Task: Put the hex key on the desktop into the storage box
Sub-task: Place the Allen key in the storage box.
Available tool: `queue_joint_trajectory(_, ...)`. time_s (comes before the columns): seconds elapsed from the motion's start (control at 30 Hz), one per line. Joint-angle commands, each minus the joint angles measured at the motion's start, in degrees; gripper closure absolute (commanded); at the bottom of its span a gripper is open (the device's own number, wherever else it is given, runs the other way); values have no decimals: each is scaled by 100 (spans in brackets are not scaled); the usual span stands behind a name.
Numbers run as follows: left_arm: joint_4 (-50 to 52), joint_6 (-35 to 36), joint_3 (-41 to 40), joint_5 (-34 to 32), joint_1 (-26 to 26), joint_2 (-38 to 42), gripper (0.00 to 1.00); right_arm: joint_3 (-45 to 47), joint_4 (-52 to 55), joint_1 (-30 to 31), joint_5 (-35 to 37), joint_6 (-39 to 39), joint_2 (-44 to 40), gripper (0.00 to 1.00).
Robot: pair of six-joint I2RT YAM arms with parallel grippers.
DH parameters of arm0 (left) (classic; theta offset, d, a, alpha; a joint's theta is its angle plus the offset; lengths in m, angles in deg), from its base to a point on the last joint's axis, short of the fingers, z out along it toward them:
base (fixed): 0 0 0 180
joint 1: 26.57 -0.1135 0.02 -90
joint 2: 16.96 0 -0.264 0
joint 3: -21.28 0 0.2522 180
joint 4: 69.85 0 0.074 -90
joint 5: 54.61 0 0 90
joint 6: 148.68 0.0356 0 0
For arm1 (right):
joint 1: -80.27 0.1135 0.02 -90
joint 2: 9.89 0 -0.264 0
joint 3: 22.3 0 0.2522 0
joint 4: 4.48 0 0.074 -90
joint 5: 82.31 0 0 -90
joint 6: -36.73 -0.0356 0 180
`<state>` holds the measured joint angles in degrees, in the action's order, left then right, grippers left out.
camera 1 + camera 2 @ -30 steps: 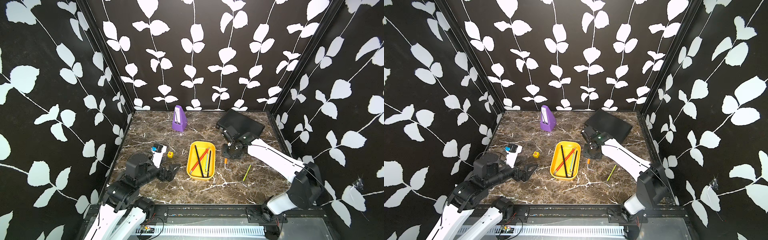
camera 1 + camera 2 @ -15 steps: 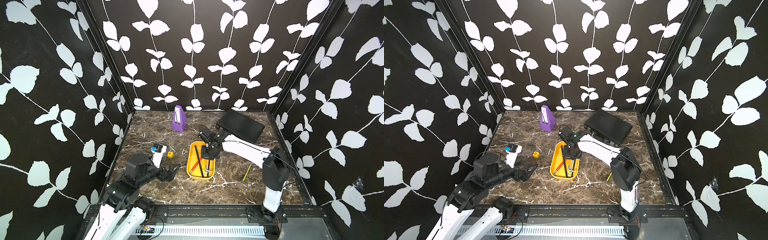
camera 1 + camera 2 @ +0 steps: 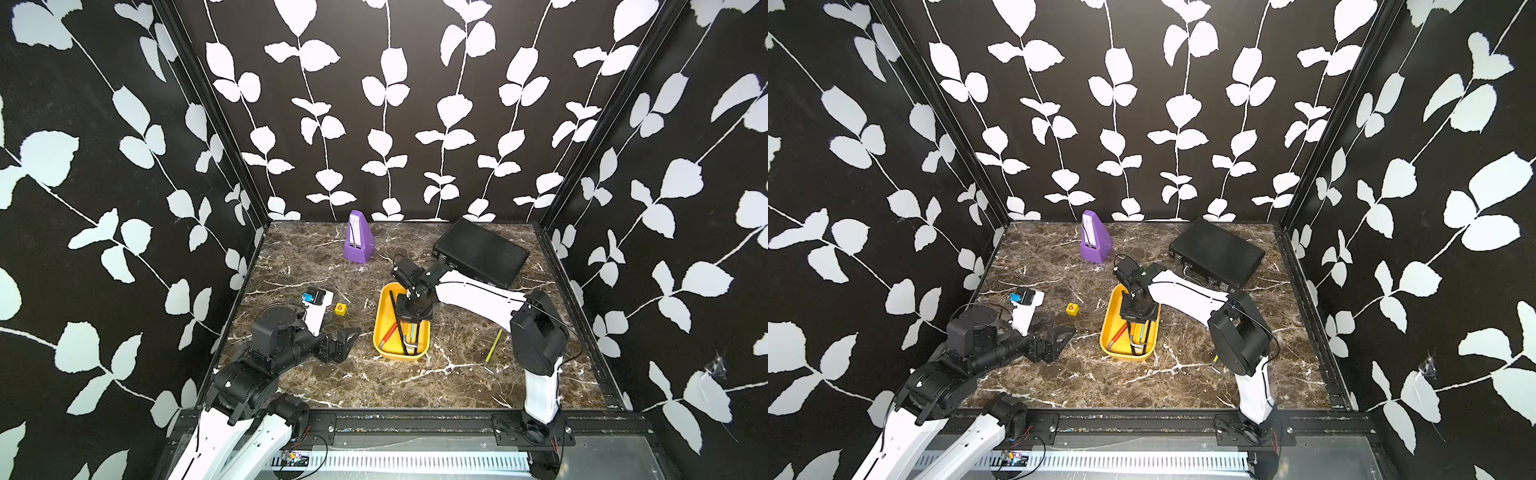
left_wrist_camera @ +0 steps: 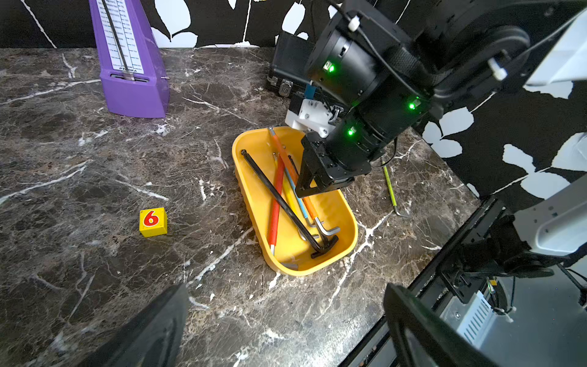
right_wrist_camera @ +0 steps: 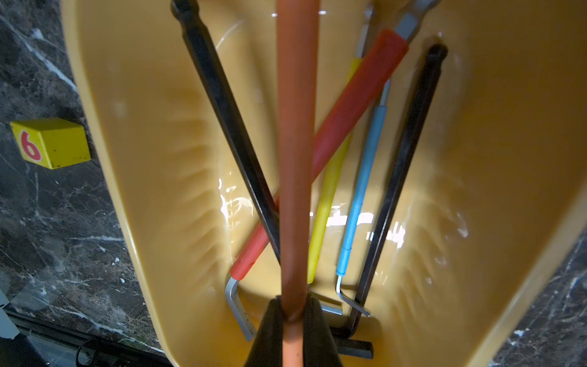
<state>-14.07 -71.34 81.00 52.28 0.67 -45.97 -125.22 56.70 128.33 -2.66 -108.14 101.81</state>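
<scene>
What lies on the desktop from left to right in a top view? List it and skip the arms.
yellow cube → storage box → lime-green hex key. Left out because they overlap others: purple metronome, black briefcase.

text | yellow cube (image 4: 152,221): red 6 | purple metronome (image 4: 128,63): scale print unreadable

Robot test booth (lab rig), leaf-wallpaper walls (image 3: 374,104), marble desktop (image 3: 395,382), arms (image 3: 478,295) on base rail (image 3: 415,424)
</scene>
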Motion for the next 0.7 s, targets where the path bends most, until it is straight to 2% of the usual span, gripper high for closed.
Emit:
queue_joint_trajectory(0.0, -19, -34, -46, -10, 27, 3, 3, -157, 14, 120, -81, 15, 53, 100)
queue_joint_trajectory(0.67, -23, -33, -41, -1, 27, -8, 3, -523, 609, 209, -234, 1095, 666, 100)
